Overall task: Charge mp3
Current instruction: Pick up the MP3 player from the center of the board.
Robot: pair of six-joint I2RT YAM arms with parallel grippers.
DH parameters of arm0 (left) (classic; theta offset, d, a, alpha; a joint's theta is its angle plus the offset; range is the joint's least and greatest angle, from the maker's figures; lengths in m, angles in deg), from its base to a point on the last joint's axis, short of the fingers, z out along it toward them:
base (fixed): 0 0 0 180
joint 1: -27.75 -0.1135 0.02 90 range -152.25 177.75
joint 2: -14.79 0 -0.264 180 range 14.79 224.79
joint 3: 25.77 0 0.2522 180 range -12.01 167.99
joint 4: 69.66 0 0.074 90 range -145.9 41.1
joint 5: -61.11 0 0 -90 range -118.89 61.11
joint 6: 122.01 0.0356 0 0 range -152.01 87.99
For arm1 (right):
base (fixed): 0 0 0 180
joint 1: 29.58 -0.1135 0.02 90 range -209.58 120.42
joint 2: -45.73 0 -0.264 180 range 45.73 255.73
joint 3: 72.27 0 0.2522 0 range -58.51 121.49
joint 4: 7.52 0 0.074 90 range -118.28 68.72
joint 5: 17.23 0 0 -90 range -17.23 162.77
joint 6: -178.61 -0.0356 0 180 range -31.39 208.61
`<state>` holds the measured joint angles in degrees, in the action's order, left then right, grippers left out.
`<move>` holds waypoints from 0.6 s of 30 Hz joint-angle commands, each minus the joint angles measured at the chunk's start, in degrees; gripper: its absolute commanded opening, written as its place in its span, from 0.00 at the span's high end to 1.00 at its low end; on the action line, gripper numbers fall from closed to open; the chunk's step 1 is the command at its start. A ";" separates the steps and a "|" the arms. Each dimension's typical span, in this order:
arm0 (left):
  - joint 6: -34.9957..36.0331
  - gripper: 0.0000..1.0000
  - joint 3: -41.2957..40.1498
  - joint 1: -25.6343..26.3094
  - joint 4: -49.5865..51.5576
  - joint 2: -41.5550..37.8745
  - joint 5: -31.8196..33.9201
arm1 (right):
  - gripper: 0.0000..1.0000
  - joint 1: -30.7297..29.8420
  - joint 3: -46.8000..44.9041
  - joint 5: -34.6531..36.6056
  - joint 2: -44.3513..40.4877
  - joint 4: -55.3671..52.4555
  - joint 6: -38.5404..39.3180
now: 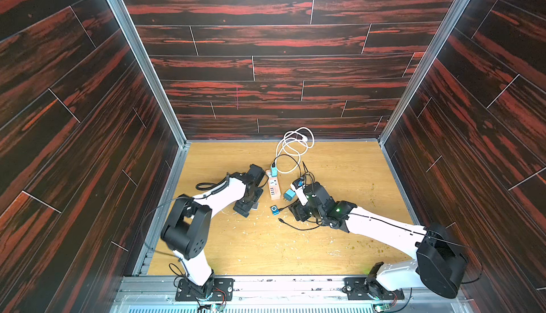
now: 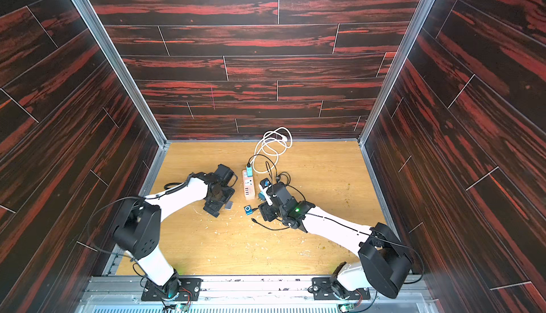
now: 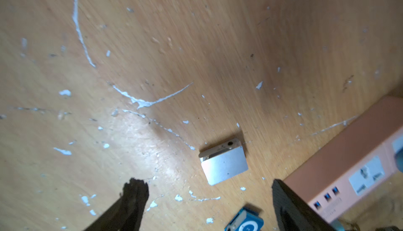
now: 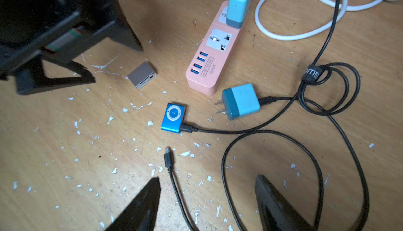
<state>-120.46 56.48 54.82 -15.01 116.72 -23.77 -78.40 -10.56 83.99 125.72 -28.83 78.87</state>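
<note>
The blue mp3 (image 4: pixel 173 117) lay cabled on the desk (image 4: pixel 65 142) beside the pink power strip (image 4: pixel 209 66). The silver mp3 (image 4: pixel 142 75) lay bare before the open, empty left pincer (image 4: pixel 115 64). The right pincer (image 4: pixel 208 178), spread wide, hung well above the desk, short of the loose plug (image 4: pixel 168 159), probably to fetch it.

table (image 4: pixel 65 153): scuffed wood grain
silver mp3 player (image 4: pixel 142 75): brushed metal
power strip (image 4: pixel 209 72): smooth plastic
my right gripper (image 4: pixel 208 178): matt black
</note>
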 commanded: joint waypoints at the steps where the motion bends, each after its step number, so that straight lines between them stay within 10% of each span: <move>1: -2.29 0.12 2.30 0.65 3.52 2.67 -1.01 | 0.28 -0.31 -0.91 -1.99 -2.49 0.96 -1.16; 18: -3.93 0.21 7.20 2.20 5.28 9.64 -0.70 | 0.28 -3.94 -0.91 -0.15 -5.14 -1.39 -0.46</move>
<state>-123.38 62.56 56.70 -12.59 125.33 -24.49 -81.76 -11.28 82.96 122.44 -29.05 78.17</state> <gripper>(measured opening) 0.792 0.717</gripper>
